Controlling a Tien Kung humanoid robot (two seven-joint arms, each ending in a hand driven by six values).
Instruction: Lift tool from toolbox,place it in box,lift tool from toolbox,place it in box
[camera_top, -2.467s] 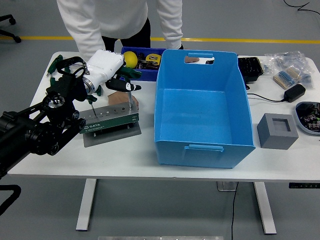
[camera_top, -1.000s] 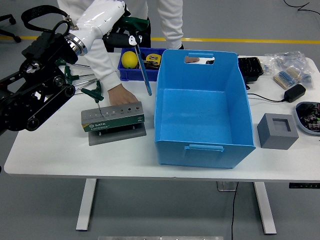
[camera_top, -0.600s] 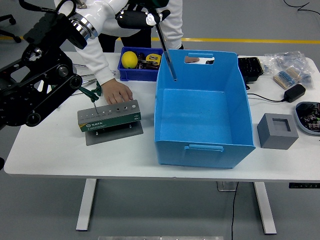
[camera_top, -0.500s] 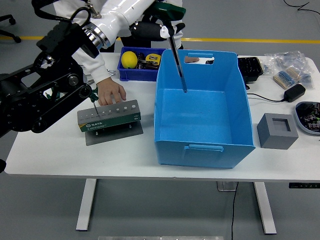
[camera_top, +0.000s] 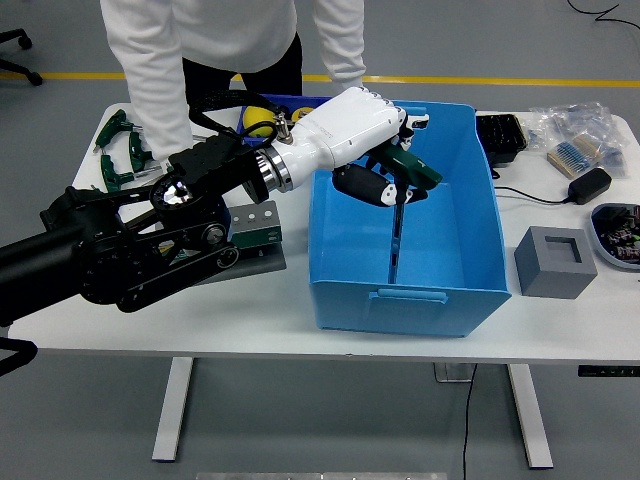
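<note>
The left robot hand (camera_top: 385, 178) (fingers closed) holds the screwdriver (camera_top: 400, 215) by its green handle, shaft pointing down inside the blue box (camera_top: 405, 310).

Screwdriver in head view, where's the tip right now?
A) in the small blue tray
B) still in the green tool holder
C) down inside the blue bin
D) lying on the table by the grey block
C: the left robot hand grips the screwdriver by its green handle, and its shaft points down inside the blue bin.
</note>
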